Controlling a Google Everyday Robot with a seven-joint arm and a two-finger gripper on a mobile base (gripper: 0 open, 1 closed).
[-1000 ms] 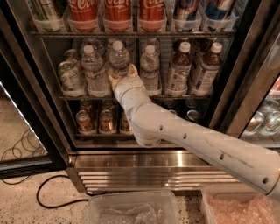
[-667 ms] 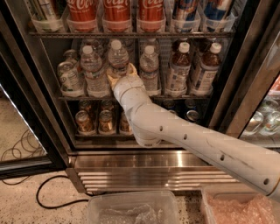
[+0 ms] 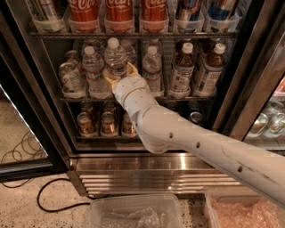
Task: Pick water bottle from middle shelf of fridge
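Observation:
The fridge stands open in front of me. On its middle shelf stand clear water bottles with white caps. My gripper reaches into that shelf at the end of the white arm. It is shut on one water bottle, with a tan fingertip on each side of its lower body. This bottle sits slightly higher than the ones beside it. Its base is hidden behind my wrist.
Other water bottles flank the held one. Brown drink bottles stand at right, red cola cans on the rack above, small cans below. Clear plastic bins and a black cable lie on the floor.
The gripper and the water bottle in it have shifted slightly to the left. Nothing else has moved.

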